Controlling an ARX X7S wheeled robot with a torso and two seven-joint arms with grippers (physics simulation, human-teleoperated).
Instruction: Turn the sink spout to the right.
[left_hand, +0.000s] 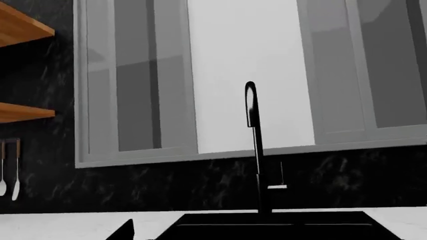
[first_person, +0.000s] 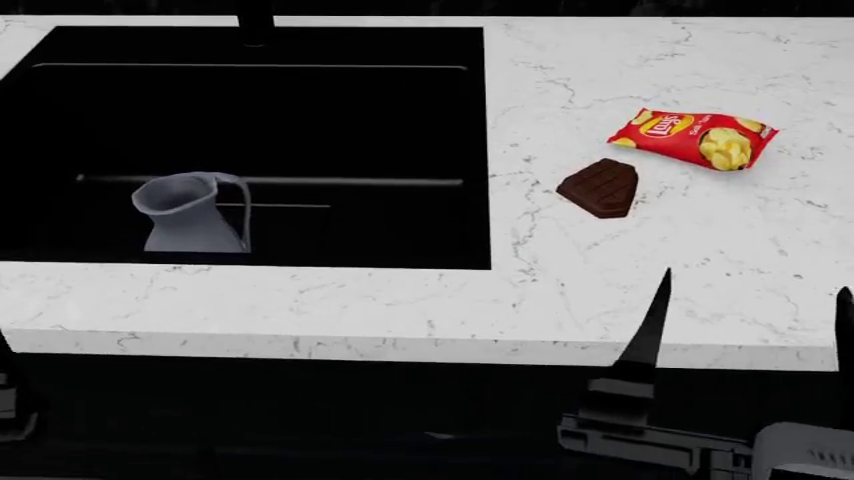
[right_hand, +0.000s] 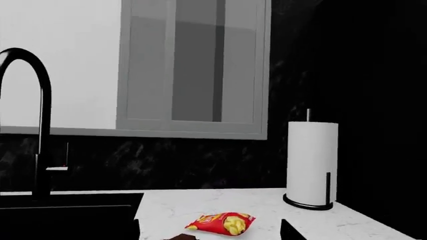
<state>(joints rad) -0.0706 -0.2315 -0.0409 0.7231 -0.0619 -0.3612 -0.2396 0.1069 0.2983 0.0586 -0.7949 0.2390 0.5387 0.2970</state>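
Observation:
The sink spout (left_hand: 256, 150) is a slim black column with a curved top, rising behind the sink (left_hand: 267, 220); a small pale tab (left_hand: 277, 186) juts from its side. It also shows in the right wrist view as the spout (right_hand: 43, 125), and in the head view only its base (first_person: 254, 25) appears, beyond the black basin (first_person: 487, 150). My left gripper (left_hand: 213, 232) is open, low in front of the sink; one fingertip (left_hand: 125, 231) shows and the other is lost against the black. My right gripper (first_person: 747, 320) is open at the counter's front edge, holding nothing.
A grey pitcher (first_person: 194, 212) stands in the basin. A red chips bag (first_person: 694, 138) and a chocolate bar (first_person: 601, 187) lie on the marble counter to the right. A paper towel roll (right_hand: 311, 165) stands at the back right. Wooden shelves (left_hand: 20, 25) and hanging utensils (left_hand: 8, 175) are at the left wall.

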